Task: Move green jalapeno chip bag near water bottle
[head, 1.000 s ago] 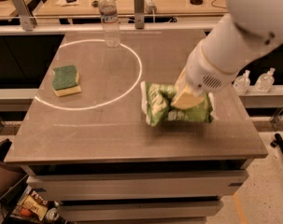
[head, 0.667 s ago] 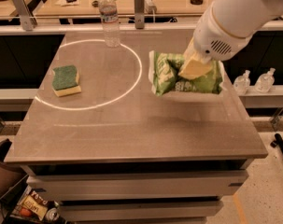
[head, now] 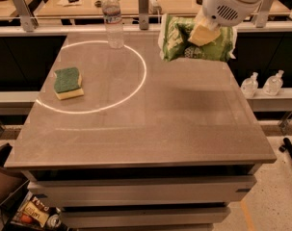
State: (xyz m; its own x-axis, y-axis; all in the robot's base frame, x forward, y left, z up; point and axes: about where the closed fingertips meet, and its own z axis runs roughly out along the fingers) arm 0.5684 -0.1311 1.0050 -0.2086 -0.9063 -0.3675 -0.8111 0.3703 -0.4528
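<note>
Gripping the green jalapeno chip bag, end effector hovers far-right.

Yellowish end effector on green-and-white chip bag.

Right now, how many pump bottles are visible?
2: one pump bottle and another, on the ledge right of the table. Above its far edge, the claw holds the chip bag.

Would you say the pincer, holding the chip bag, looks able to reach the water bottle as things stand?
Probably yes. The pincer holds the green jalapeno chip bag above the far right of the table, and nothing stands between it and the water bottle; the sponge lies well aside.
</note>
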